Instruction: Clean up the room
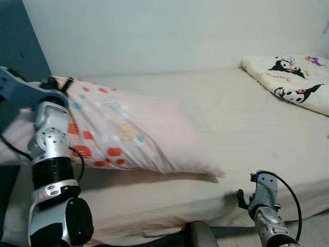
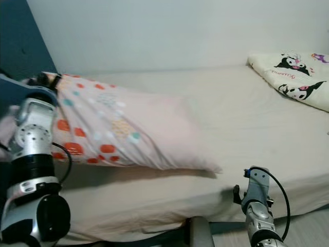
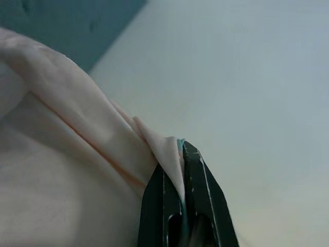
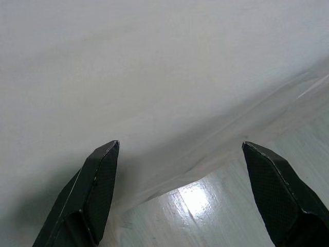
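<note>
**Holding the pillow by its corner at the head of the bed**

I am holding a pink pillow [image 1: 139, 131] by one corner. It is lying on the bed [image 1: 241, 118], on the left part of the mattress, with its long side running across toward the middle. The end nearer to my left arm is raised off the sheet, and the far end is resting on the bed near the front edge. The raised end is showing orange, red and teal spots, and the rest of the cover is plain pale pink.

My left claw [image 3: 182, 154] is pressed together on a fold of the pillow cover. In the left wrist view the thin pink cloth is pinched between the two black fingers [image 3: 203, 190], and the cloth is hanging away from them in soft creases. Behind it I am seeing a pale wall and a dark teal headboard [image 1: 15, 36].

My right claw [image 4: 180, 149] is standing apart, holding nothing. It is low at the front edge of the bed, pointing at the beige sheet, with a light floor [image 4: 205, 211] below it.

At the far right end of the bed a cream blanket [image 1: 293, 77] with black cartoon figures is lying, well apart from the pillow.
</note>
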You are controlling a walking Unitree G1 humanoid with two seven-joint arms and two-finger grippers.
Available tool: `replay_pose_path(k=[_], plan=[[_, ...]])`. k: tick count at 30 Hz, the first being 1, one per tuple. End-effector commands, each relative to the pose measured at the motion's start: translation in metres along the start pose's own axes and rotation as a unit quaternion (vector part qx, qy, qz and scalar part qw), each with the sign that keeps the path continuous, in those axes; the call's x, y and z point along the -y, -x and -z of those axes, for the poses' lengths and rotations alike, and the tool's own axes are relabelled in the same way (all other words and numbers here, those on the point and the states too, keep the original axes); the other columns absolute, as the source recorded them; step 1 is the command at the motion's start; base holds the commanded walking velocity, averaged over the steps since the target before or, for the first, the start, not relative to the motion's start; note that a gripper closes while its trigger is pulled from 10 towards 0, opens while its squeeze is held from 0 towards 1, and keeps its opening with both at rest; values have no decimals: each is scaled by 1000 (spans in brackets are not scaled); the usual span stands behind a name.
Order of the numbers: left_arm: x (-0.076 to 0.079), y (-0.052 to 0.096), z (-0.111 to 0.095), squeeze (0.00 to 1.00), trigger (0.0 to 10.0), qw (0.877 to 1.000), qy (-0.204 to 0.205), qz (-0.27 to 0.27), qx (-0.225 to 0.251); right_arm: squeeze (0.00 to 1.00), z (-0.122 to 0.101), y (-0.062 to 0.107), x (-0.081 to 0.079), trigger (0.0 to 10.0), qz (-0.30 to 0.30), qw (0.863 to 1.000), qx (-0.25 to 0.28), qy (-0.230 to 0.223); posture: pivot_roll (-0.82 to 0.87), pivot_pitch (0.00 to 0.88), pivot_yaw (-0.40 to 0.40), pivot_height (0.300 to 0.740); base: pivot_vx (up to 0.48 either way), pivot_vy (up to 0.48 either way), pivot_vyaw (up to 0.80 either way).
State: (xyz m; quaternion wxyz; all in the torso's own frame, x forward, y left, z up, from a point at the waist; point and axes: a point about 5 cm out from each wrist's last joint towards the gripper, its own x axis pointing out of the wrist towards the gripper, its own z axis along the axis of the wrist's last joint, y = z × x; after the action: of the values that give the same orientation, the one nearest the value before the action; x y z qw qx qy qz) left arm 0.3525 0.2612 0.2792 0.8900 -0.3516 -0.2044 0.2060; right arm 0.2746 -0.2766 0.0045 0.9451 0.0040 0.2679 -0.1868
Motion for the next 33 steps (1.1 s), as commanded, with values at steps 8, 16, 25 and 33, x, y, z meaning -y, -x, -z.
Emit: replay_pose_path(k=[8, 16, 25, 33], plan=[[-10, 28, -52, 0, 0, 958, -256, -42, 122, 0, -1, -1, -8, 10000, -13, 1000, -4, 4, -17, 3, -28, 541, 0, 0, 0], [-42, 54, 20, 0, 0, 861, -490, 89, -106, 0, -1, -1, -13, 10000, -19, 1000, -5, 6, -17, 0, -21, 541, 0, 0, 0], [-67, 91, 46, 0, 0, 668, -652, 238, -269, 0, 0, 0, -11, 10000, -18, 1000, -6, 6, -17, 0, -16, 541, 0, 0, 0], [-97, 141, 41, 0, 0, 466, -670, 370, -444, 0, 2, 0, -12, 10000, -17, 1000, -8, 6, -23, 0, -13, 541, 0, 0, 0]])
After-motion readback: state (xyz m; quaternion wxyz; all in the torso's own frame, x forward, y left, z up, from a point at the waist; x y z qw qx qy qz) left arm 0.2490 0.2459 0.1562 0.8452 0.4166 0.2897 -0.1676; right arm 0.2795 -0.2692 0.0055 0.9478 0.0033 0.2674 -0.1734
